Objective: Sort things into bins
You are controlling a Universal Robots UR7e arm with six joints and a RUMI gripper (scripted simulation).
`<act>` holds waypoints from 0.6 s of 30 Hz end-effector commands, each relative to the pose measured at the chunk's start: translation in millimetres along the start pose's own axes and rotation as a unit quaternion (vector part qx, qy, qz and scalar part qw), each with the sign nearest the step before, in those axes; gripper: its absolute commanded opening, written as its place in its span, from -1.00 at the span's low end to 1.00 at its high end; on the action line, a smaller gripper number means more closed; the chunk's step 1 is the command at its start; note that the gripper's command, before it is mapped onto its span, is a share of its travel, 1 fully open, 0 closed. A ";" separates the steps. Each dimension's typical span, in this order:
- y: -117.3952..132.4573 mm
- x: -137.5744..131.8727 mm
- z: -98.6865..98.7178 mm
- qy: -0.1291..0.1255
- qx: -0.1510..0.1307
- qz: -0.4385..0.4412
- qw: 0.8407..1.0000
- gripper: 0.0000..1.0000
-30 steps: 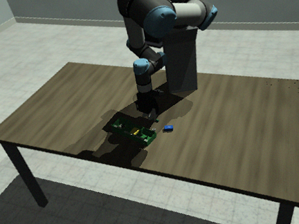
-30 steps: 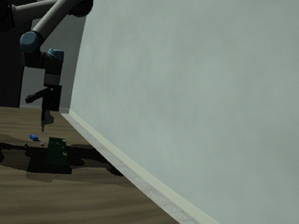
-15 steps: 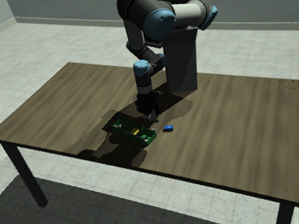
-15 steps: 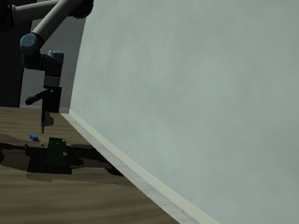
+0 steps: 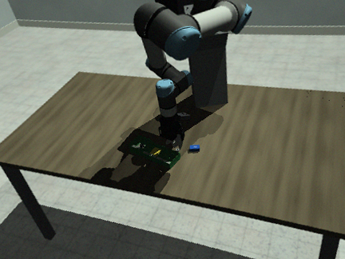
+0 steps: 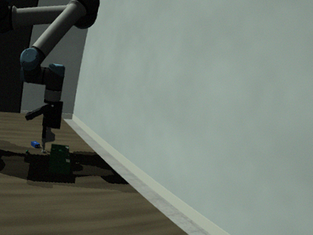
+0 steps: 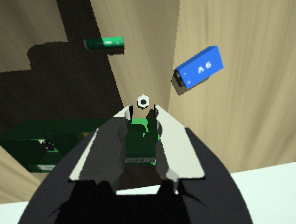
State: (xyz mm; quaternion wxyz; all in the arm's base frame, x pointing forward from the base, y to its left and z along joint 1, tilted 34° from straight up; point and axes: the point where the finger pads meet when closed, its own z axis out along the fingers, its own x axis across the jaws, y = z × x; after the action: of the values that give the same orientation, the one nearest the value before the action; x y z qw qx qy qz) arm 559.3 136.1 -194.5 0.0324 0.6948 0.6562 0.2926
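A small silvery hex nut [image 7: 143,101] [image 6: 43,151] lies on the table just beyond my fingertips in the wrist view. My gripper [image 7: 143,105] [image 6: 43,146] points down low above the table beside the bins, open a little, with nothing between its fingers. A green cylindrical battery [image 7: 104,43] [image 6: 27,152] lies on its side. A blue block battery [image 7: 200,67] [image 5: 194,148] [image 6: 35,144] lies to the other side. The row of green bins [image 5: 175,161] [image 6: 59,163] [image 7: 60,125] stands upright; my fingers partly hide it in the wrist view. The bin labels are unreadable.
A dark piece [image 7: 48,145] lies in the left bin in the wrist view. Something yellow [image 5: 156,152] shows in the middle bin. The bin walls stand close beside my fingers. The robot's pedestal [image 5: 210,73] stands behind, and shadow covers the bin area.
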 end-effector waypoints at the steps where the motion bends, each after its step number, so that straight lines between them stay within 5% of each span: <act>1: 3.0 0.3 4.2 -0.001 -0.002 0.000 1.000 -0.64; 18: 1.4 0.8 16.1 0.000 -0.002 0.000 1.000 -0.64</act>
State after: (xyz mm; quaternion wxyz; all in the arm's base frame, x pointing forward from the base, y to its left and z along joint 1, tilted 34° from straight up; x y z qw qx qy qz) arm 566.4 140.5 -206.0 0.0332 0.6953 0.6555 0.2928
